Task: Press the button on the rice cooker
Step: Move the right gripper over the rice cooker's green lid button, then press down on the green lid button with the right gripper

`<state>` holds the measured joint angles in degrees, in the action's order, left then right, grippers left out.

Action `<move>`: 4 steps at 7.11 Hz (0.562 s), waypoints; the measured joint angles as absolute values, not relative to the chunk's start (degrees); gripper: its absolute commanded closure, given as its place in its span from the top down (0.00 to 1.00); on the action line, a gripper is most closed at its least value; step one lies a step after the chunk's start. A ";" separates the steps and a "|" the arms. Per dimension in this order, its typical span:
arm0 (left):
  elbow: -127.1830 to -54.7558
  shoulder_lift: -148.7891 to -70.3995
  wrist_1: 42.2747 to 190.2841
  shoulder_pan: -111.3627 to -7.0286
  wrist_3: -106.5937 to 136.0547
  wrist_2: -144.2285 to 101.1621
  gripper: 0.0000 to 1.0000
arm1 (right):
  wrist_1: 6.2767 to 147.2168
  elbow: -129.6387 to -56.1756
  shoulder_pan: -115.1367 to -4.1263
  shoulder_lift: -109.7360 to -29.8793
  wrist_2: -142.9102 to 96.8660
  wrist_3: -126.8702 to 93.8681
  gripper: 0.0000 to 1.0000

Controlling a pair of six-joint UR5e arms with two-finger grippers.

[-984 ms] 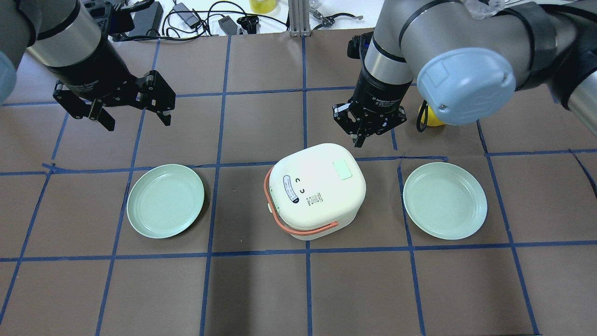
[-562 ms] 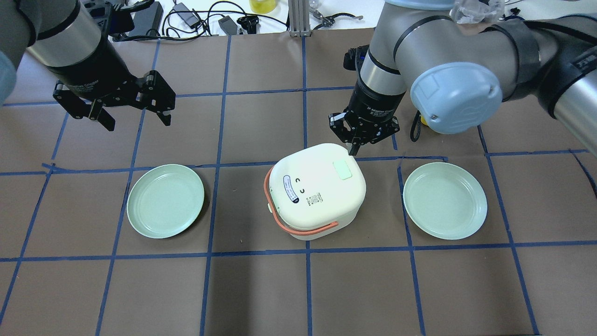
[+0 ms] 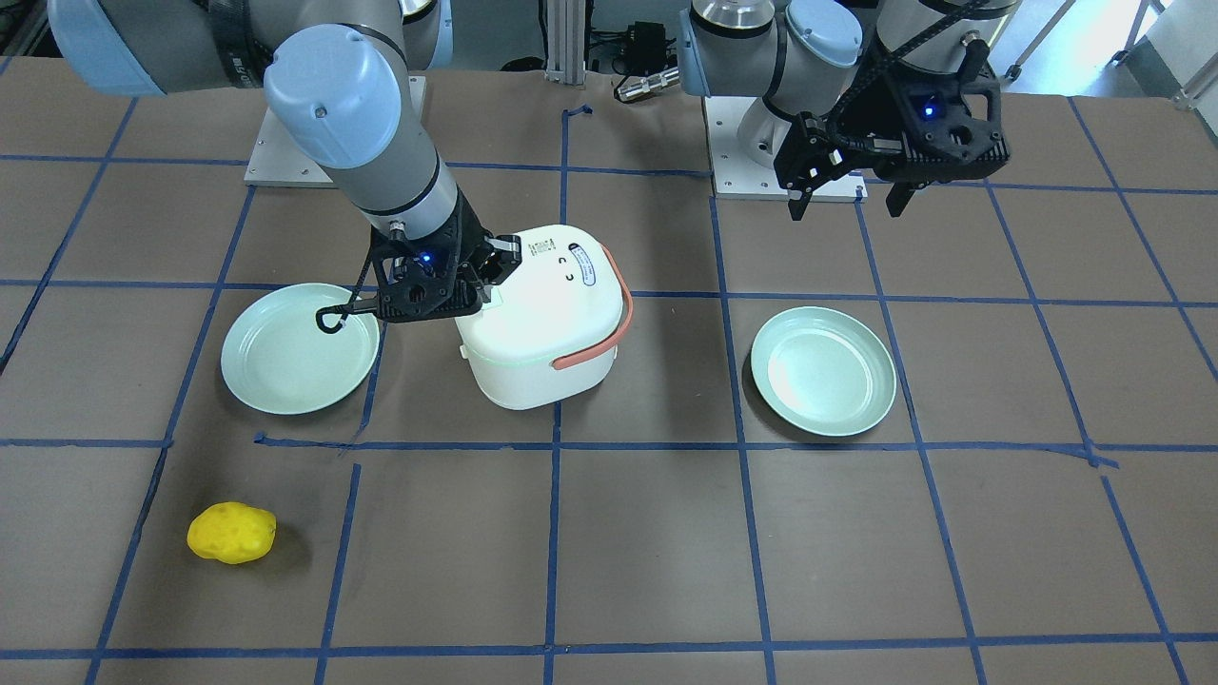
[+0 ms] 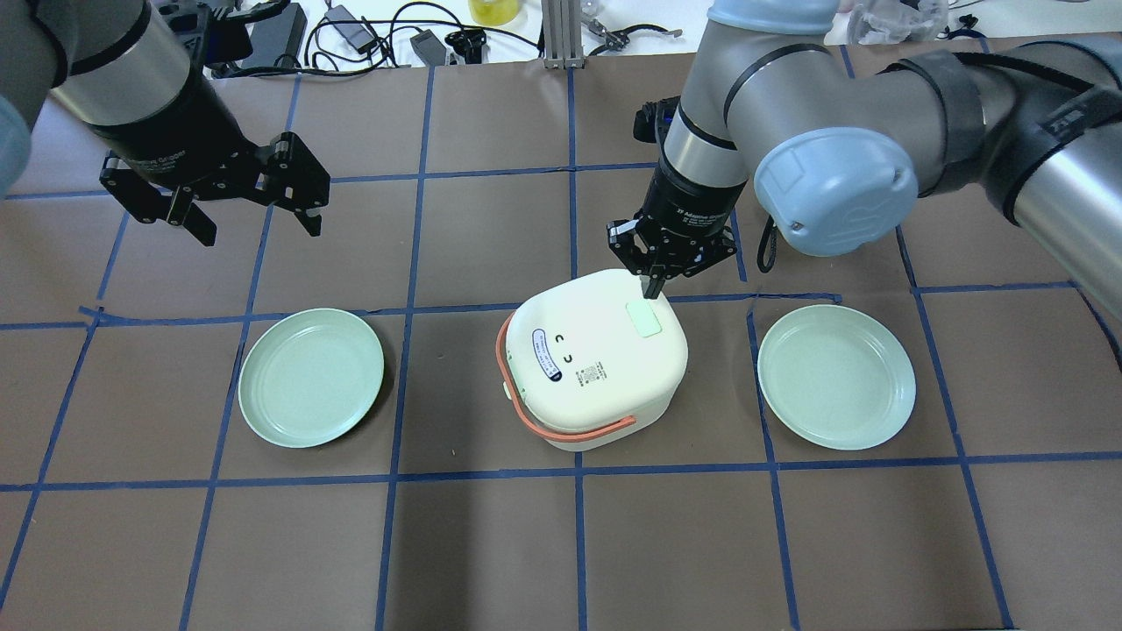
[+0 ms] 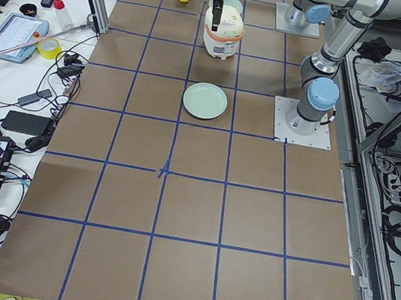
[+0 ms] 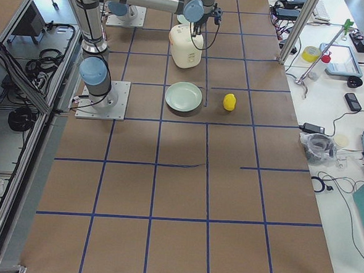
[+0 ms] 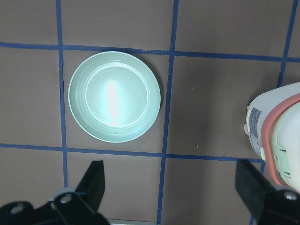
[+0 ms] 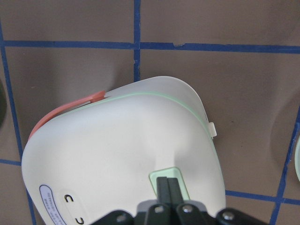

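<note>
The white rice cooker (image 4: 596, 359) with an orange handle stands mid-table, lid closed. Its pale green button (image 4: 644, 320) is on the lid's right part. My right gripper (image 4: 653, 287) is shut and empty, pointing down, its tips at the button's far edge. In the right wrist view the shut fingertips (image 8: 168, 185) lie over the button (image 8: 153, 179); I cannot tell if they touch it. My left gripper (image 4: 260, 230) is open and empty, hovering far left of the cooker, above the left plate (image 7: 114, 96).
Two pale green plates flank the cooker, one left (image 4: 311, 377) and one right (image 4: 837, 377). A yellow sponge-like lump (image 3: 231, 533) lies on the far right side of the table. Cables and chargers (image 4: 368, 35) lie beyond the far edge.
My right gripper has moved left and toward the cooker, from beyond its far edge to over the green button. The left arm and the cooker have not moved.
</note>
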<state>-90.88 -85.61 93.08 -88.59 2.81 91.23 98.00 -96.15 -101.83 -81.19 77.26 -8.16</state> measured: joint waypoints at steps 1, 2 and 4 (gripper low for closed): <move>-90.88 -85.61 93.08 -88.59 2.81 91.23 1.00 | 98.02 -96.27 -101.91 -81.08 77.27 -8.11 0.00; -90.88 -85.61 93.08 -88.59 2.81 91.23 1.00 | 98.20 -96.73 -101.93 -80.95 77.29 -8.05 0.00; -90.88 -85.61 93.07 -88.59 2.81 91.23 1.00 | 99.02 -98.06 -101.95 -80.89 77.25 -8.07 0.00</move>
